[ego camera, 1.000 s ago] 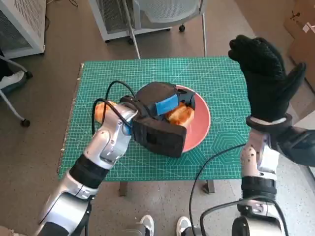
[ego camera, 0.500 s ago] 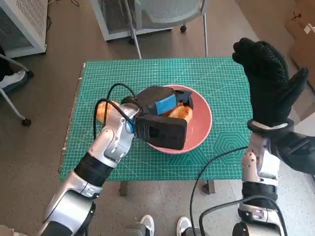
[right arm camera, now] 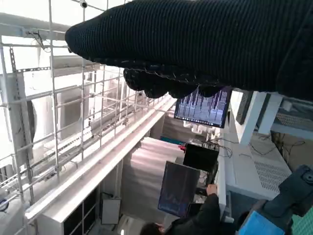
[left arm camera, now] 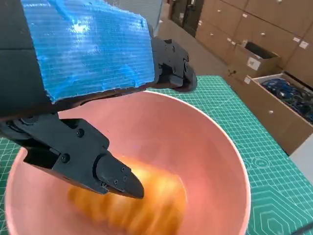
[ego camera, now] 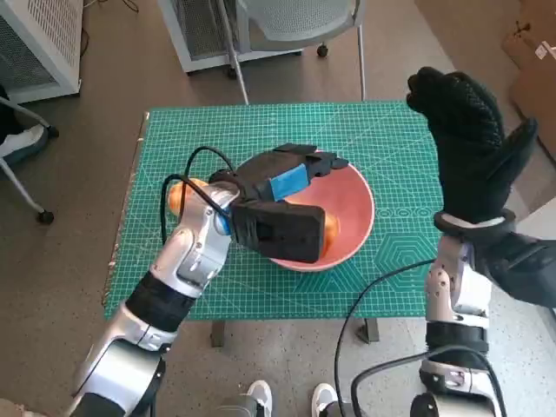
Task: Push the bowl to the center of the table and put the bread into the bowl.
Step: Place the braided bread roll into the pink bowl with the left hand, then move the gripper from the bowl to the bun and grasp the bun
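Observation:
The pink bowl (ego camera: 360, 204) stands near the middle of the green mat. Golden-brown bread (ego camera: 331, 228) lies inside it, mostly hidden under my left hand in the head view. In the left wrist view the bread (left arm camera: 142, 196) is a blurred orange shape on the floor of the bowl (left arm camera: 215, 161). My left hand (ego camera: 282, 187) hovers over the bowl with fingers (left arm camera: 112, 176) spread apart and nothing between them. My right hand (ego camera: 469, 148) is raised high beside the table's right edge, fingers stretched upward, holding nothing. In the right wrist view the glove (right arm camera: 220, 44) shows above the room.
An orange object (ego camera: 178, 193) lies on the mat (ego camera: 217, 130) behind my left forearm, under a black cable (ego camera: 187, 169). A chair (ego camera: 295, 26) and white cabinets stand beyond the table. A person (right arm camera: 195, 220) sits at monitors in the right wrist view.
My left hand's fingers have spread apart and the bread has left them, now lying lower in the bowl. The right hand has stayed raised.

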Available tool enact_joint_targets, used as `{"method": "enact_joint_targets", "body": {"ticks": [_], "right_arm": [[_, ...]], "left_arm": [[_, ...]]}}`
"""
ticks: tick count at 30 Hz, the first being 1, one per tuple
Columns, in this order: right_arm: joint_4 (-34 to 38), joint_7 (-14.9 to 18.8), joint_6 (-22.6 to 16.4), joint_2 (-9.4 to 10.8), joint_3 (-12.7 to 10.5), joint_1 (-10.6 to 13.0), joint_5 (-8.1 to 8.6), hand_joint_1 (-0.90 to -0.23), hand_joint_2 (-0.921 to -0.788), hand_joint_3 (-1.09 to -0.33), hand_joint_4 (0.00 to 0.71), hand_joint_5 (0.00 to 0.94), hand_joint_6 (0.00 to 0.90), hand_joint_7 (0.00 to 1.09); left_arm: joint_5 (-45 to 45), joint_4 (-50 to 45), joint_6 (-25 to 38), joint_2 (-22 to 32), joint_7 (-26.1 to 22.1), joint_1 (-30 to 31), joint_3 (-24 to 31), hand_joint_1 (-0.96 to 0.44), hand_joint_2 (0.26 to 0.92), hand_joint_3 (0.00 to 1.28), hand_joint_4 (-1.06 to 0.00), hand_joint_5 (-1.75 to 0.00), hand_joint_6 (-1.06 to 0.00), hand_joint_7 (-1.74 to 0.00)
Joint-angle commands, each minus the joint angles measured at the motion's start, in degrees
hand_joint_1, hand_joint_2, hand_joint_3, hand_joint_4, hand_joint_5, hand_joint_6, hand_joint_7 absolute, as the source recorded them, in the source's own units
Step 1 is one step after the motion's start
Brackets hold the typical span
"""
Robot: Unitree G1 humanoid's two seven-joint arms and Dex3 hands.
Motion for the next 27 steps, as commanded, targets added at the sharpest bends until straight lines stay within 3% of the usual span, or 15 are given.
{"method": "enact_joint_targets", "body": {"ticks": [1, 15, 22, 27], "right_arm": [[1.3, 0.4, 0.9, -0.1, 0.3, 0.4, 0.35, -0.590, -0.921, -0.612, 0.325, 0.001, 0.373, 0.00], [1.9, 1.4, 1.2, 0.1, 0.5, -0.2, 1.39, -0.596, -0.921, -0.613, 0.329, 0.002, 0.388, 0.01], [2.4, 2.2, 1.4, -0.2, 0.2, -0.5, 2.13, -0.595, -0.921, -0.613, 0.330, 0.002, 0.389, 0.01], [3.1, 2.6, 1.2, -0.3, 0.0, -0.8, 2.19, -0.594, -0.921, -0.614, 0.330, 0.002, 0.389, 0.01]], "left_arm": [[-1.6, -4.4, 0.3, 2.2, -1.4, 1.6, 2.1, -0.38, 0.779, 0.00, 0.00, 0.00, -0.15, -0.10], [-8.2, -15.5, -0.2, 11.2, -5.1, 5.6, 12.2, -0.41, 0.772, 0.00, 0.00, 0.00, -0.15, -0.09], [-8.5, -18.7, 0.9, 17.0, -5.4, 7.2, 16.5, -0.29, 0.750, 0.00, 0.00, 0.00, -0.18, -0.08], [-5.3, -20.9, 6.0, 20.6, -6.1, 8.8, 17.3, -0.18, 0.731, 0.00, 0.00, 0.00, -0.19, -0.06]]}}
